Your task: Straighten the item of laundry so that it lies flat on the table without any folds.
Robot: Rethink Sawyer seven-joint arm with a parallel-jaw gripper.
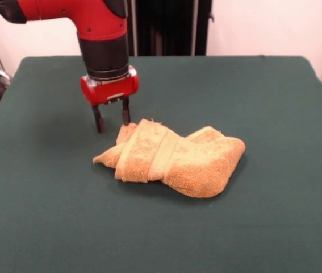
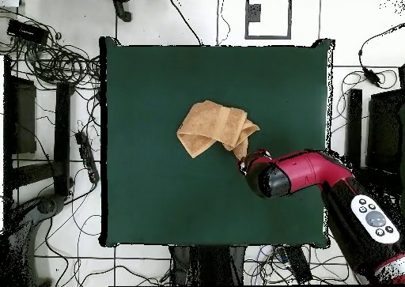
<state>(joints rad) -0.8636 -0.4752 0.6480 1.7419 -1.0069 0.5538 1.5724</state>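
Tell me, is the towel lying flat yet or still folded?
Still folded. The towel sits bunched in overlapping layers, a woven band wrapped across its middle, on the table. The open gripper hovers at its corner.

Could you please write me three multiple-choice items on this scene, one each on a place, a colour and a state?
1. Where is the gripper relative to the towel in the front view?
A. Just beyond the towel's left end
B. Off the table's right edge
C. Directly over the towel's middle

2. What colour is the table covering?
A. White
B. Dark green
C. Red

3. How does the towel lie?
A. Spread flat with no folds
B. Bunched and folded over itself
C. Hanging over the table's edge

Answers: 1 A, since the fingertips stand beside the towel's left, far corner. 2 B, since green cloth covers the whole top. 3 B, since layers overlap and a woven band wraps across the heap, well inside the table's edges.
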